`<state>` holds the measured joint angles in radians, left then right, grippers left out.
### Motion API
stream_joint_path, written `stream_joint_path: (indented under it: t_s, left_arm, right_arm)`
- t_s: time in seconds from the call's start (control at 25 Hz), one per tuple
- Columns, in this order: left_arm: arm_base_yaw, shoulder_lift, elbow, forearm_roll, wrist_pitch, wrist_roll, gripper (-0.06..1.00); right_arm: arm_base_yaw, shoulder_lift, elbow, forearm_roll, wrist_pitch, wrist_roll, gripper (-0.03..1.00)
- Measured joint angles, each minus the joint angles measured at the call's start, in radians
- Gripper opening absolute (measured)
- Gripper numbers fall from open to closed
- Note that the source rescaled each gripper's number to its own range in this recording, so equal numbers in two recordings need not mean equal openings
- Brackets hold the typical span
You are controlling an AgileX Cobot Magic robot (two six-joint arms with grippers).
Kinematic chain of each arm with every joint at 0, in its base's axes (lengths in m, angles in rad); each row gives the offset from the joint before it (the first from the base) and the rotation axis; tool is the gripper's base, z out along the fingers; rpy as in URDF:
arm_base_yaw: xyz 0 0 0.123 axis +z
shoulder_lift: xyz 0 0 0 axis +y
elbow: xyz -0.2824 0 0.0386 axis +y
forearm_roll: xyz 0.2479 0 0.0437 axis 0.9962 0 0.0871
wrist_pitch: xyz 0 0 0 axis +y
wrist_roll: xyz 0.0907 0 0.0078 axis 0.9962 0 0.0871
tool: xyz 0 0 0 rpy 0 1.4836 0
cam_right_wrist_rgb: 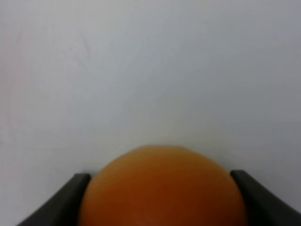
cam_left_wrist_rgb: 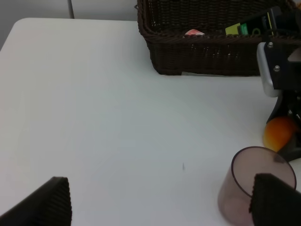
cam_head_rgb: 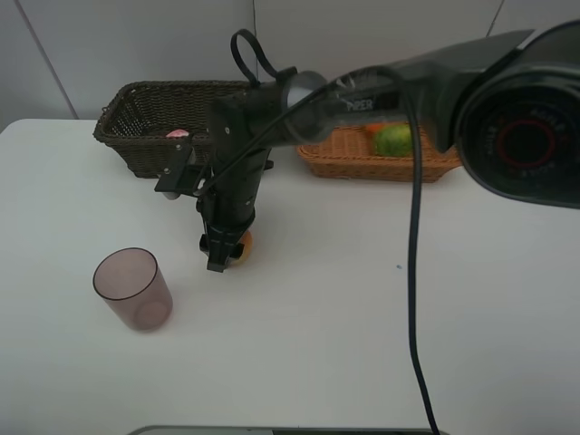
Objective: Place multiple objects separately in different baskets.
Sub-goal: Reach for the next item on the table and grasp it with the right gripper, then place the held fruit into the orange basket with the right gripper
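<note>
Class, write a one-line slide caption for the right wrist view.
Right gripper straddling the orange on the white table.

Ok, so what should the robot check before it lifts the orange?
1. The orange sits between the fingers of the right gripper: ok.
2. That gripper is squeezing it firmly: cannot tell.
3. The cup stands apart from the orange, out of the lifting path: ok.
4. The light basket has spare room beside the green fruit: ok.
5. The left gripper is open and away from the orange: ok.
</note>
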<state>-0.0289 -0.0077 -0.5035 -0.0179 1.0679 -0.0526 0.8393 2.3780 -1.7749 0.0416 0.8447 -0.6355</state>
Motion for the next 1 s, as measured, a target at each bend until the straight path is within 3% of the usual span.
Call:
stream_joint_path:
  t_s: [1.0]
  left_arm:
    - [0.000, 0.000, 0.000, 0.000, 0.000, 0.000, 0.98]
  right_arm:
    - [0.000, -0.036, 0.000, 0.012, 0.027, 0.000, 0.42]
